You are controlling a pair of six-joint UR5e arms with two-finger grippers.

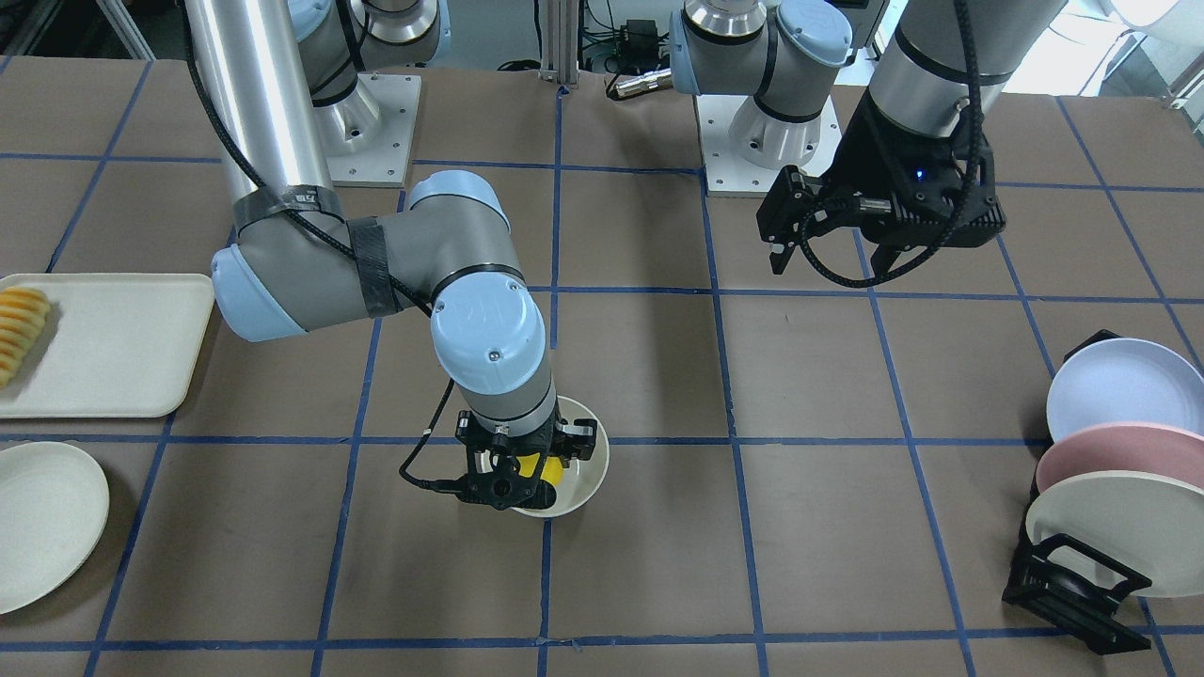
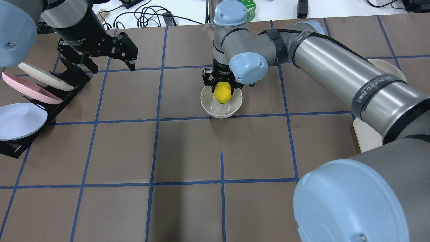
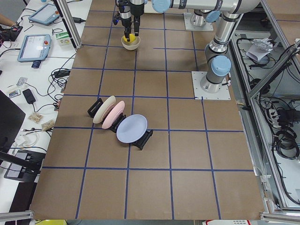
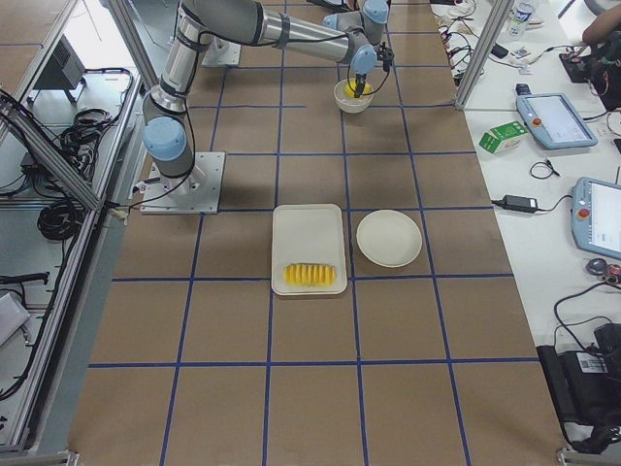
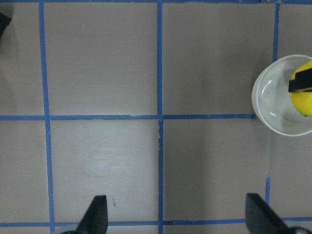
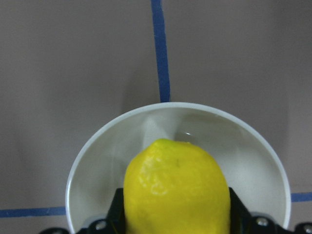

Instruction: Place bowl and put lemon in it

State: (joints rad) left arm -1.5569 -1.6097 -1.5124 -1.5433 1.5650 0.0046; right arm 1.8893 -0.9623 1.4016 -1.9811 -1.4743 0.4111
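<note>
The cream-white bowl (image 2: 215, 107) stands on the brown table mat near the middle. It also shows in the front view (image 1: 588, 461) and the left wrist view (image 5: 273, 97). My right gripper (image 2: 223, 88) points straight down over the bowl and is shut on the yellow lemon (image 2: 223, 93). The lemon (image 6: 176, 185) hangs inside the bowl's rim (image 6: 243, 141), with black fingers (image 6: 117, 209) against both of its sides. My left gripper (image 1: 828, 268) is open and empty. It hovers well above the table, far from the bowl, with its fingers (image 5: 95, 217) spread wide.
A black rack (image 1: 1072, 592) holds a lavender, a pink and a cream plate at my left. A rectangular cream tray (image 1: 113, 343) with sliced orange-yellow food (image 1: 19, 329) and a flat cream plate (image 1: 38, 522) lie at my right.
</note>
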